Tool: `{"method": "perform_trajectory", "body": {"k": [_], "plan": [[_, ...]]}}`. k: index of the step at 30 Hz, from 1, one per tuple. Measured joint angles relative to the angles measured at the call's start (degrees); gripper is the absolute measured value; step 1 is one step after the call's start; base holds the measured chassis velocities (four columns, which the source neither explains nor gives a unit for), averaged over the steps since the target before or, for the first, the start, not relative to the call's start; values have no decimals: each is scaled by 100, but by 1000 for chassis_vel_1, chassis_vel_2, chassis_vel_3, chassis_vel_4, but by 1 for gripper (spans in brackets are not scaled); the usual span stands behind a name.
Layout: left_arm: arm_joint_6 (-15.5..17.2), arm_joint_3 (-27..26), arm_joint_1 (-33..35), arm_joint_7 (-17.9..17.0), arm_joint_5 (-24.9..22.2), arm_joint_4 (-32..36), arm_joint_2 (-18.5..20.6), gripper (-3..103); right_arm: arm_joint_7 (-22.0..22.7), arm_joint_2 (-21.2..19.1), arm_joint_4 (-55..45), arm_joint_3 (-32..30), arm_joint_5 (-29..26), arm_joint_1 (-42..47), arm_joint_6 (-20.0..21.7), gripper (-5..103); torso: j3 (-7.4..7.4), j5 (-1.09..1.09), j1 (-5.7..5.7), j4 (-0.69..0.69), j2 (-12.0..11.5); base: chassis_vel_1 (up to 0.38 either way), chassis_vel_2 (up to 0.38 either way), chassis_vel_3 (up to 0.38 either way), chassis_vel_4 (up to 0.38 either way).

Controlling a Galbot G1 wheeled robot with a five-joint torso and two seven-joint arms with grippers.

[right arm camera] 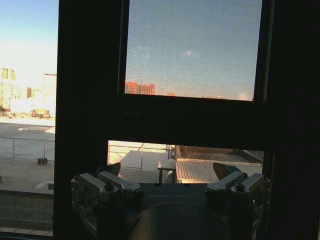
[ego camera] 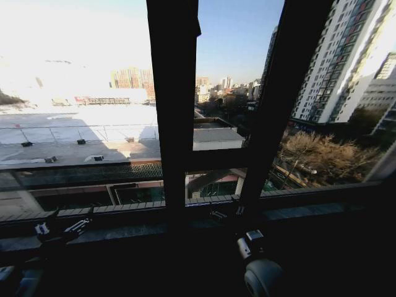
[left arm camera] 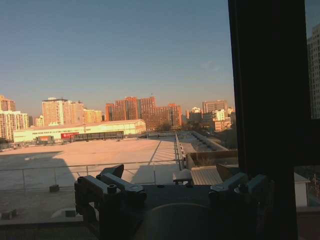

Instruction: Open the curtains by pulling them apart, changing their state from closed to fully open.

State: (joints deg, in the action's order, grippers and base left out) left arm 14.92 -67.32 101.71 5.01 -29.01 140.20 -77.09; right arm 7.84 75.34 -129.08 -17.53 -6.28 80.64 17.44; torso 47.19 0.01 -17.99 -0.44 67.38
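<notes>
- A pale strip [ego camera: 386,164] slants along the far right edge of the head view. I cannot tell whether it is an edge of the curtains, nor how their folds run or where else they hang.
- The glass ahead is bare and gives an unveiled view outside, so the panes in sight are uncovered.
- The window frame [ego camera: 174,93] is dark. One thick post stands left of centre and a second post [ego camera: 281,93] leans to its right, with a cross bar [ego camera: 216,159] between them.
- A dark sill [ego camera: 124,232] runs left to right along the near foot of the window.
- In the right wrist view a fine mesh screen [right arm camera: 192,47] fills the upper pane between the two posts.
- Outside lie a wide flat rooftop [ego camera: 80,133] on the left, bare trees [ego camera: 325,154] on the right, a tall tower [ego camera: 334,55] at far right and a row of city blocks on the far skyline under a clear sky.
- The left gripper [left arm camera: 171,172] hovers low before the left pane, just over the sill. Its fingers [left arm camera: 116,171] are spread wide, and it holds and touches nothing.
- The right gripper [right arm camera: 168,170] sits low at the centre pane, facing the cross bar. Its fingers [right arm camera: 223,170] are likewise spread apart, with nothing between them.
</notes>
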Motion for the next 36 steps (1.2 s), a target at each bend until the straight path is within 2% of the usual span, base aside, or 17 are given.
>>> {"method": "perform_trajectory", "body": {"k": [16,36], "plan": [[-12,-22,135,9,-21,210,-143,100,10,-40,-167,-15,9,152,-4,100,0,-1,0,-1,0,-84,-368,66,377],[-43,-13,174,9,-30,306,-208,100,68,-59,-285,-79,13,332,-22,100,0,-1,1,0,1,-18,-385,21,380]]}}
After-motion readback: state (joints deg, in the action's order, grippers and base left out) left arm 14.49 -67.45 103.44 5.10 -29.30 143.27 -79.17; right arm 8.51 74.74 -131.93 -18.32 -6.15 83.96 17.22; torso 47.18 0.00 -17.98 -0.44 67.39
